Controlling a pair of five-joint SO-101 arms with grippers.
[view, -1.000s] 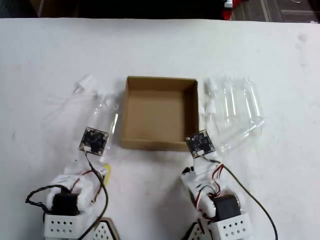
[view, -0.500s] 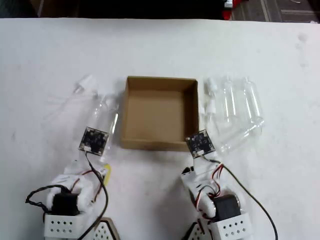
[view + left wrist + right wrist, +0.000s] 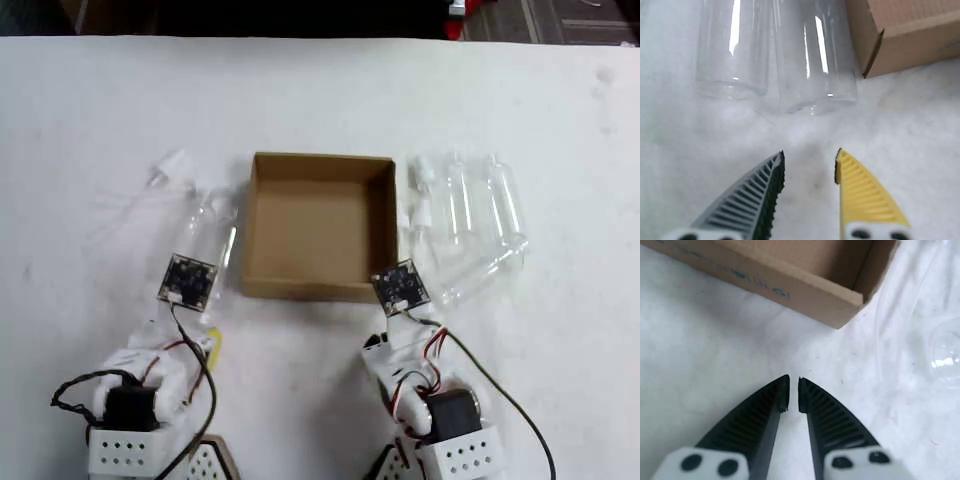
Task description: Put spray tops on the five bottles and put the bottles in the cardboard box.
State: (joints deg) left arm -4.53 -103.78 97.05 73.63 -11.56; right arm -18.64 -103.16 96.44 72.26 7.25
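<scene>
The open cardboard box (image 3: 320, 225) sits mid-table with nothing inside. Two clear bottles (image 3: 213, 232) lie just left of it, with spray tops (image 3: 172, 170) beyond them. In the left wrist view these bottles (image 3: 732, 50) (image 3: 817, 60) lie base-first ahead of my left gripper (image 3: 810, 160), which is open just short of them with nothing between its fingers. Right of the box lie three more clear bottles (image 3: 478, 215) and spray tops (image 3: 424, 176). My right gripper (image 3: 793, 390) is shut and holds nothing, low over the table at the box's near right corner (image 3: 847, 307), a bottle (image 3: 935, 335) beside it.
Both arm bases (image 3: 125, 425) (image 3: 450, 430) stand at the near edge with loose cables. The white table (image 3: 320, 90) stretches wide beyond the box. A dark floor lies past the far edge.
</scene>
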